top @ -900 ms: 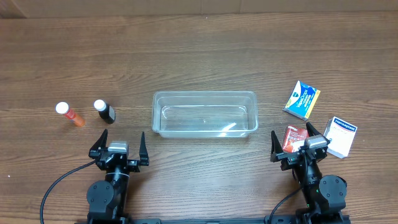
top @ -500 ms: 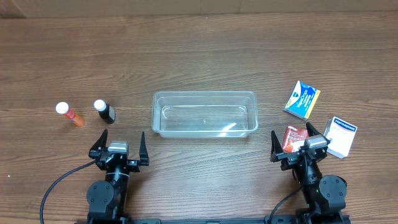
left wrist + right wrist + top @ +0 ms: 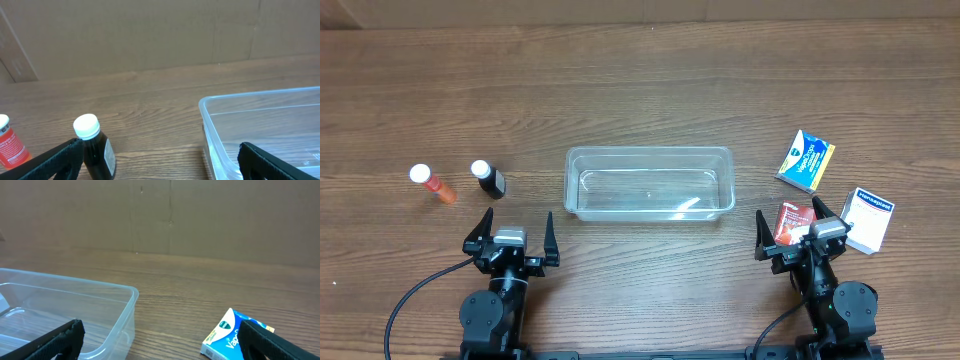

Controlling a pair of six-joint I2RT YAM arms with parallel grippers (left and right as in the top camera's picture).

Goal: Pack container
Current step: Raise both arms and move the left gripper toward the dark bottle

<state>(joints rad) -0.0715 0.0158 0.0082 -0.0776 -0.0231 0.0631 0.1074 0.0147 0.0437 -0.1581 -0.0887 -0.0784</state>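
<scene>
At the middle of the table lies the container, empty, exactly as in the earlier overhead views. Nothing has moved, so the packing is judged not yet begun. The left gripper, at 7 o'clock, and the right gripper, at 5 o'clock, both stand wide open and hold nothing. An orange bottle and a dark bottle wait at 9 o'clock. Toward 3 o'clock are a blue-yellow box, a white box and a red box, which shows between the right fingers from above; contact cannot be told.
</scene>
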